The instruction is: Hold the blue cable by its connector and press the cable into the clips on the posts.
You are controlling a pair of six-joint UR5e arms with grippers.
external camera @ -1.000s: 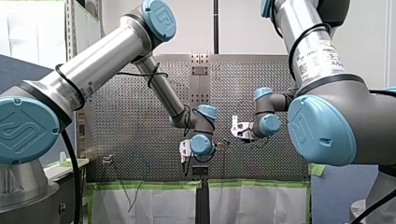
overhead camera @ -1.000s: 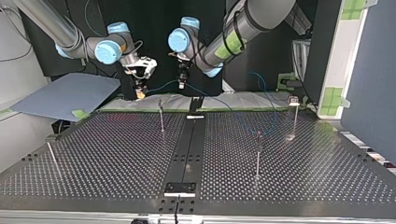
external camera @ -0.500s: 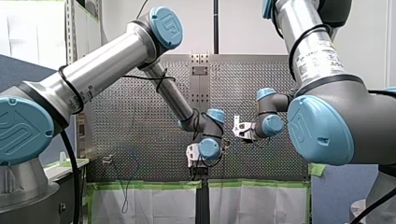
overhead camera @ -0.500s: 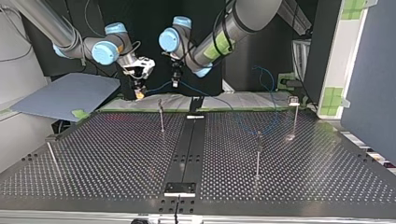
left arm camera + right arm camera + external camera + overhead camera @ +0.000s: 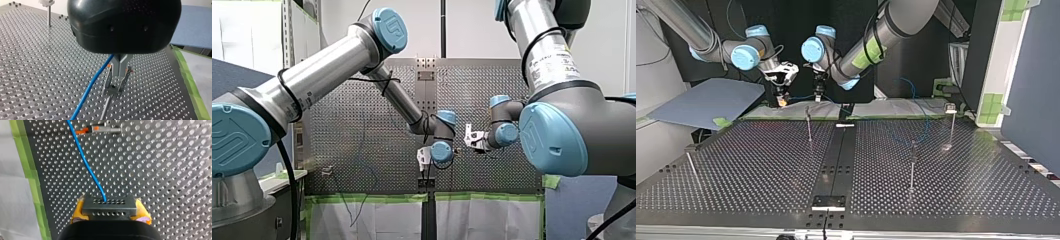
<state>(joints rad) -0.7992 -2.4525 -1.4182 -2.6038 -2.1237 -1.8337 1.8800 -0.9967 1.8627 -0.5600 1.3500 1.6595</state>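
The blue cable (image 5: 91,86) runs out from between the metal fingers of my left gripper (image 5: 119,71), which is shut on it. Just under those fingers stands a post with a forked clip (image 5: 113,87); the cable lies beside the clip, not in it. My right gripper (image 5: 109,209) is shut, yellow pads (image 5: 77,213) on both sides of the dark connector (image 5: 109,205), and the cable (image 5: 85,162) leaves its face. In the top view my left gripper (image 5: 819,95) and my right gripper (image 5: 781,99) hang close together above the far post (image 5: 808,122).
More thin posts stand on the perforated table (image 5: 761,175): one at the right middle (image 5: 912,165), one far right (image 5: 951,122), one near the left edge (image 5: 690,165). Slack cable (image 5: 923,125) loops at the far right. A blue-grey sheet (image 5: 706,100) lies beyond the left edge.
My left arm has carried the cable toward the top view's left, closing on my right gripper. My right gripper has shifted slightly the same way. Both grips are unchanged.
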